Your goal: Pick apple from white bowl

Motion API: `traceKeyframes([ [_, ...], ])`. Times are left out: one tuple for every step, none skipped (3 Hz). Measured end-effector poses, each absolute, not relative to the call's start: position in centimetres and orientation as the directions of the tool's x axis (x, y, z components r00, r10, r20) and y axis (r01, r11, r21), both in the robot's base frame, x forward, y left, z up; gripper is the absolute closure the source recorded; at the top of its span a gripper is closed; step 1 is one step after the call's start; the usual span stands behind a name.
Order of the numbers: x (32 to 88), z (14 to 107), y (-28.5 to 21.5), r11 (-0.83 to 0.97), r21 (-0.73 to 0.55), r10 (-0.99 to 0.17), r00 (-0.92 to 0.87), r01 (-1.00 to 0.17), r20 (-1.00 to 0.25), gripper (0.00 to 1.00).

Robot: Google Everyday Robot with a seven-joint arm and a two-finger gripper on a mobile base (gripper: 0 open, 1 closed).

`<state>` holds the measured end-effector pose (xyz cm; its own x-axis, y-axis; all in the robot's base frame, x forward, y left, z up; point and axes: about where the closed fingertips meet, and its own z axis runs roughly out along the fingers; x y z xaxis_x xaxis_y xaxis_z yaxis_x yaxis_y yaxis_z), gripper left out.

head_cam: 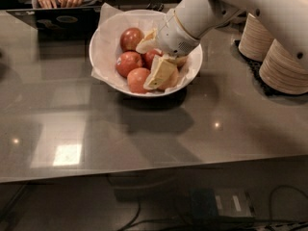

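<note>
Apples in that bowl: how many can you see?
5 visible: back apple, left apple, front apple, small dark apple mid-bowl, pale apple partly behind the gripper. The gripper over the white bowl may hide more.

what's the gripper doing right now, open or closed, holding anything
gripper: down in the white bowl among the apples; it is part open, not holding anything

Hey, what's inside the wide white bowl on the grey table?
The wide round white bowl holds crinkled white paper and five visible apples. The robot's gripper reaches into its right half, partly covering whatever lies beneath.
</note>
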<state>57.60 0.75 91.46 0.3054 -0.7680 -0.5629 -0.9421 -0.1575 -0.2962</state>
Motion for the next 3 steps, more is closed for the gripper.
traceKeyframes([
  [57.8, 90.3, 1.1, -0.171, -0.277, -0.766, 0.304, -0.946, -0.566, 0.33],
  [58.2, 89.0, 1.2, -0.173, -0.254, -0.769, 0.292, -0.951, -0.569, 0.33],
  [58.4, 88.1, 1.2, -0.174, -0.235, -0.774, 0.281, -0.956, -0.568, 0.34],
])
